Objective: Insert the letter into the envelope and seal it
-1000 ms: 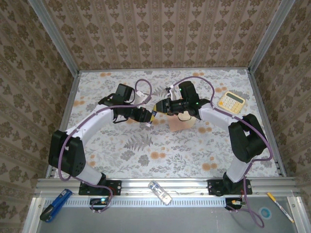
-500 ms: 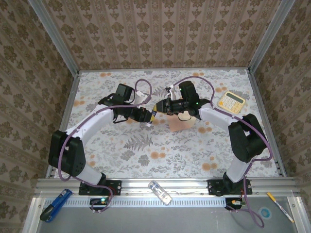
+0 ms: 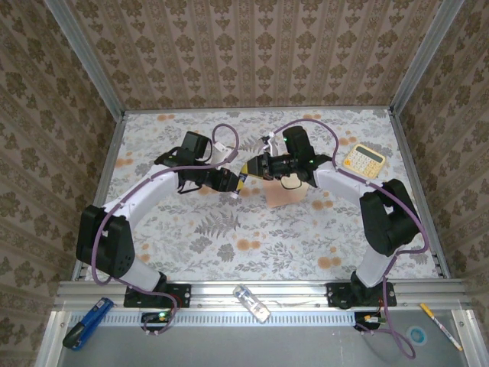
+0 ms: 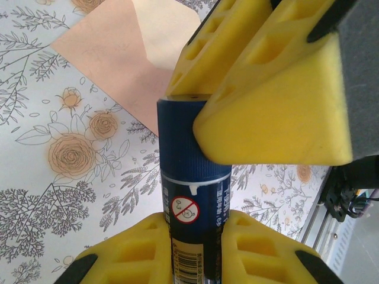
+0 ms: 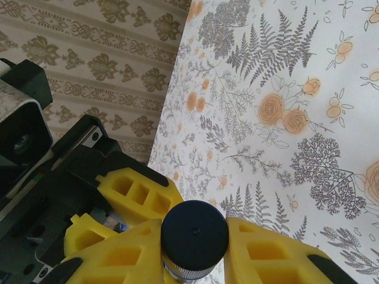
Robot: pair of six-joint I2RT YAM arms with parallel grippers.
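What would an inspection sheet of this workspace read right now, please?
Surface: floral table, no spills seen.
Job's things: envelope flat on the table, paler flap showing; glue stick held above it between both arms.
Clutter: calculator far right; small bottle, blue tool and pen on the near rail.
Grippers: left gripper, fingers shut on the glue stick; right gripper, fingers shut on its cap.
Cables: purple cables looped over the arms.
Surroundings: wallpapered walls.
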